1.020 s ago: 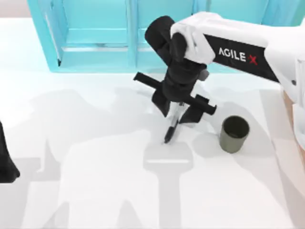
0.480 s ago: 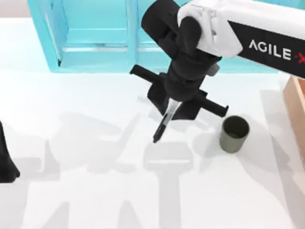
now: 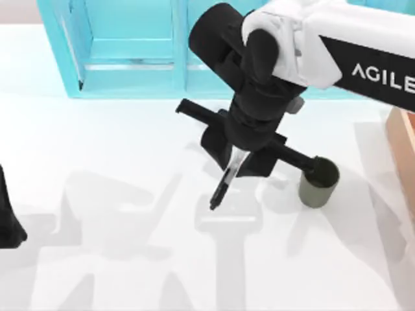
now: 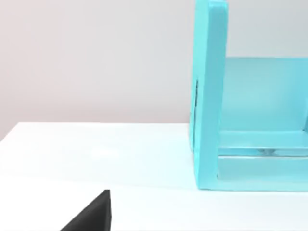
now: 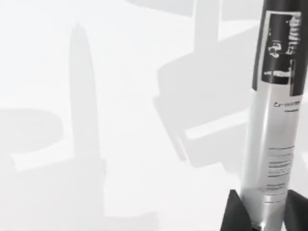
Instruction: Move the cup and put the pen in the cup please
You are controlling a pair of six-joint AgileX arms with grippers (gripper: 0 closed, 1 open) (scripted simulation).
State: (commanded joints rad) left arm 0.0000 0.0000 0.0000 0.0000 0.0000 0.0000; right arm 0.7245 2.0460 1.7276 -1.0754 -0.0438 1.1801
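My right gripper [image 3: 237,160] hangs over the middle of the table, shut on the pen [image 3: 224,184], a slim black marker with a grey-white labelled barrel. The pen points down and to the left, its tip above the tabletop. In the right wrist view the pen [image 5: 274,125] rises between two dark fingertips [image 5: 234,214]. The olive-green cup [image 3: 318,182] stands upright on the table just right of the gripper, its rim partly covered by the gripper's crossbar. My left arm [image 3: 8,220] is parked at the table's left edge.
A turquoise shelf unit [image 3: 136,48] lines the back of the table, its side panel [image 4: 209,96] near the left wrist camera. A brown object [image 3: 403,133] stands at the right edge. The white tabletop [image 3: 117,259] stretches across the front.
The right gripper has lifted the pen higher and carried it slightly toward the front, so its crossbar now overlaps the cup's rim. The cup and left arm have not moved.
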